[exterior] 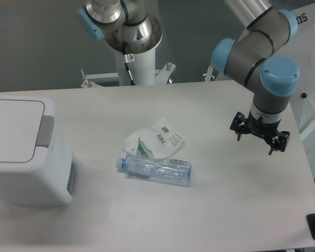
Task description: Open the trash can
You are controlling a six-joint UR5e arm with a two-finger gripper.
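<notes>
Gripper (260, 138): my two fingers are spread apart and hold nothing. I hang above the right part of the table, fingers pointing down, clear of every object.
Arm (262, 50): my grey links with blue joint caps come in from the upper right; the wrist sits directly above my fingers.
Trash can (26, 152): large white boxy bin with rounded corners at the left edge of the table, partly cut off by the frame, well apart from my gripper.
Lid (13, 128): flat, white, lying closed on top of the bin.
Push bar (45, 131): grey rectangle at the lid's right edge, facing the middle of the table.
Bottle (155, 170): clear crushed plastic bottle lying on its side near the table's centre, cap end toward the bin.
Wrapper (155, 140): white crumpled packet just behind the bottle, touching or nearly touching it.
Table (215, 210): pale flat surface carrying all of the above.
Mount (131, 47): white pillar behind the far table edge.
</notes>
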